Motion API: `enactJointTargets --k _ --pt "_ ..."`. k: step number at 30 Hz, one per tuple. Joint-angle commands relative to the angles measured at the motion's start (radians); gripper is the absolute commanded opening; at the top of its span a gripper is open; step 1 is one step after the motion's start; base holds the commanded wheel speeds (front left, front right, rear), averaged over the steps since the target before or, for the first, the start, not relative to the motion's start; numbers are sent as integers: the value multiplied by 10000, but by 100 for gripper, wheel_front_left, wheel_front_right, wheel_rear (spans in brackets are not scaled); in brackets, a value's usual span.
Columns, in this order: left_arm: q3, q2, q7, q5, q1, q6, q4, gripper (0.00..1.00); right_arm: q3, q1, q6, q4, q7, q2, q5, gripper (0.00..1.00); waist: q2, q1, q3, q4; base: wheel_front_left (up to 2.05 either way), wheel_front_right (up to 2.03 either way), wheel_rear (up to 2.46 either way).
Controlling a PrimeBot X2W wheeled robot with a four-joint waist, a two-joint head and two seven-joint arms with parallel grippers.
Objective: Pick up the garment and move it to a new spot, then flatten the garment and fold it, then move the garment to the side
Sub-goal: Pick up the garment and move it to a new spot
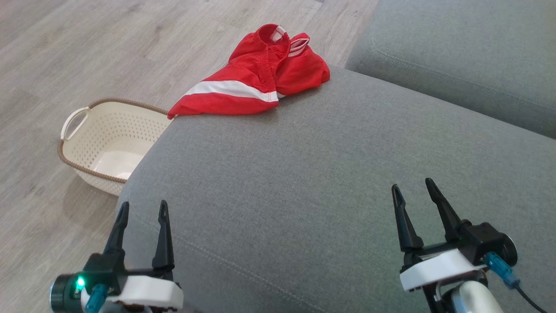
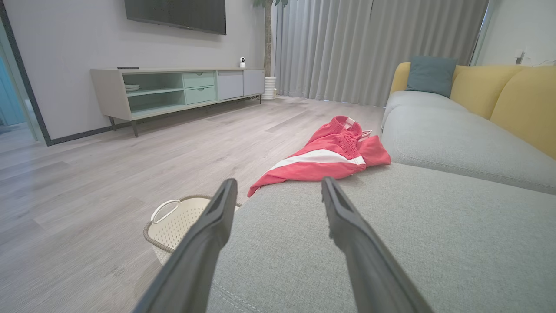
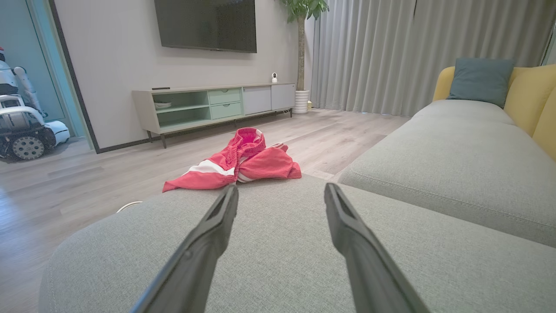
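None of the task looks done yet. The red shorts [image 1: 256,82] lie crumpled at the far left corner of the grey sofa cushion [image 1: 304,174]. The waistband is bunched up, the white stripe is skewed, and one hem hangs over the cushion's left edge, above the cream basket [image 1: 71,119] on the floor.

The left claw [image 1: 144,204] sits at the near left of the cushion and the right claw [image 1: 412,184] at the near right. Both have their fingers spread wide with nothing between them. Both point toward the shorts but are well apart from them.

Judging from this, every step is left to do:
- reach across and pick up the shorts
- carry them to a new spot, probably the bare middle of the cushion
- spread them flat and fold them
- move the folded shorts to the side
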Motion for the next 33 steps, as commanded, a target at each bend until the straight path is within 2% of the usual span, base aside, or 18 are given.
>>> enactJointTargets --k 1,8,12,18,22,29,33 --pt "373 4 -120 -2 -378 40 -425 100 230 -505 -9 -297 -109 -81 47 100 -1 0 30 20 0 0 0" --pt "575 68 -120 8 -493 -11 -459 100 62 -490 -9 -332 -109 -81 -29 100 -1 0 127 69 0 0 0" --pt "819 487 -120 134 -1070 -164 -420 100 -118 -430 -9 -431 -109 -81 -190 100 -1 0 323 -33 0 0 0" --pt "1210 1315 -120 189 -2546 -475 152 100 -31 -848 -9 -698 -109 -81 -612 100 -1 0 1248 -870 0 0 0" --pt "1208 1988 -76 251 -4302 -907 1296 100 -167 -1255 -9 -963 -109 -81 -917 100 -1 0 2355 -1517 0 0 0" --pt "910 2587 187 431 -7044 -1332 3137 100 -383 -2066 -9 -1455 -109 -81 -1492 100 -1 0 4061 -2281 0 0 0" --pt "657 2844 386 576 -7974 -1517 3987 100 -355 -2386 -9 -1669 -109 -81 -1631 100 -1 0 4611 -2540 0 0 0"
